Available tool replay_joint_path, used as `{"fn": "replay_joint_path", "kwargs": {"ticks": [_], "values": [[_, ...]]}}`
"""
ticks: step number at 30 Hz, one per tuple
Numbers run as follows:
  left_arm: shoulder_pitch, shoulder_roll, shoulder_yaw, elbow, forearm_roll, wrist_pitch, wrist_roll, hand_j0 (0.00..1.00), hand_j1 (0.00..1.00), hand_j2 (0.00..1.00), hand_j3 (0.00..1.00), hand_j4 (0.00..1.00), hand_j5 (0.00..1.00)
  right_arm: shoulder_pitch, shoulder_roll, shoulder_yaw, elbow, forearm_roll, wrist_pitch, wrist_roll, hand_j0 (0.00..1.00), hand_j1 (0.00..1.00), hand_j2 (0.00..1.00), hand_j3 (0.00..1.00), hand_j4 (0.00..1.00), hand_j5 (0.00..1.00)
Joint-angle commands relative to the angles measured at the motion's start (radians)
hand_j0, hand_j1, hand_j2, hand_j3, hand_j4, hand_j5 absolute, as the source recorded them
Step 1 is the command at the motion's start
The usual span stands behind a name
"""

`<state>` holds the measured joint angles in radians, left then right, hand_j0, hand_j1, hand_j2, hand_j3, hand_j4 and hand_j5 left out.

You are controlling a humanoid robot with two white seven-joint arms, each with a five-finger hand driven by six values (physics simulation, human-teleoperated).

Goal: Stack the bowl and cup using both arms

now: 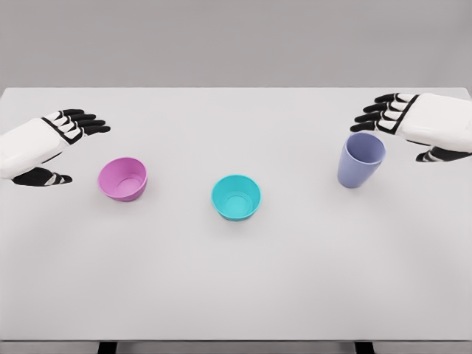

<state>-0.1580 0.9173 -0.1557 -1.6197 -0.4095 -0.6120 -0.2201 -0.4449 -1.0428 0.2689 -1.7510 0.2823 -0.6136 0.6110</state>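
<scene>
The near part of the white desk [236,295], across the lower frame, is seen bare up to its front edge, so ample room for carrying and setting down is judged to lie there. At the centre of the frame a teal bowl [236,197] stands upright; left of it, well apart, a pink bowl [123,178] stands upright too. Both are judged light, rigid and smooth-walled, likely to slip under a loose pinch, and best taken across the rim or around the outer wall. At the right a lavender cup [361,159] stands upright; its taller tapered wall is judged the better place to be wrapped. Above and right of it the right hand [413,122] is held spread and empty, near the rim. At the left the left hand [51,140] is likewise spread and empty, beside the pink bowl but apart from it. Both hands lie close to the desk's side edges.
</scene>
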Motion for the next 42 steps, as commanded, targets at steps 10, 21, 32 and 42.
{"fn": "replay_joint_path", "kwargs": {"ticks": [10,21,32,42], "values": [[-0.058,0.009,0.008,0.014,0.014,0.001,-0.056,1.00,1.00,1.00,1.00,1.00,1.00,0.015,-0.014,-0.148,0.007,-0.049,0.003,0.000,1.00,1.00,1.00,1.00,1.00,1.00],[-0.494,0.038,-0.501,-0.032,0.356,0.001,-0.391,1.00,1.00,1.00,1.00,1.00,1.00,-0.034,-0.059,-0.182,0.002,-0.043,0.003,0.000,1.00,1.00,1.00,1.00,1.00,1.00],[-0.499,0.084,-0.570,-0.069,0.338,0.281,-0.391,1.00,1.00,1.00,1.00,1.00,1.00,-0.080,-0.013,-0.048,0.007,-0.034,0.003,0.000,1.00,1.00,1.00,1.00,1.00,1.00],[-0.500,0.071,-0.608,-0.058,0.259,0.282,-0.391,1.00,1.00,1.00,1.00,1.00,1.00,-0.063,-0.060,-0.047,0.002,-0.034,0.003,0.000,1.00,1.00,1.00,1.00,1.00,1.00]]}}
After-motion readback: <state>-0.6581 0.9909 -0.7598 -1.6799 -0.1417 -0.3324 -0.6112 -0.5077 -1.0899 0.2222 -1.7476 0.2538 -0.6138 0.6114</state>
